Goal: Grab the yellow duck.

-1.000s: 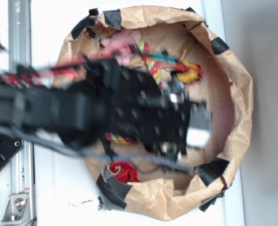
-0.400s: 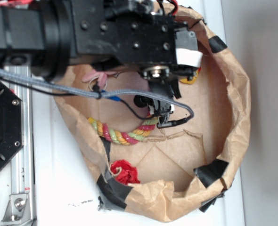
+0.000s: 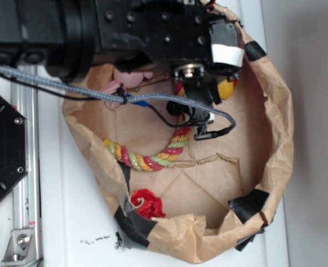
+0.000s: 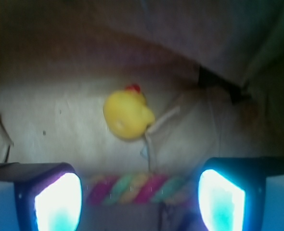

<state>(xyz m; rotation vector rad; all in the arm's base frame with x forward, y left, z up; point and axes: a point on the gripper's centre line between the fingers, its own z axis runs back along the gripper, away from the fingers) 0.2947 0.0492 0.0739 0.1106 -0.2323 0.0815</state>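
wrist: rope [image 4: 132, 189] before yellow duck [image 4: 127, 114]

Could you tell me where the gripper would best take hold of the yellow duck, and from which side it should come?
Probably across the rounded body of the yellow duck, below the red beak, since that is its widest part. The open gripper already faces it, with the twisted rope between them, so coming straight ahead over the rope looks best.

Wrist cam: we've got the duck [image 4: 128, 115] mid-frame on the bag floor [image 4: 60, 120], rope [image 4: 132, 188] below it, w/ gripper [image 4: 139, 202] fingers at bottom left & right corners.
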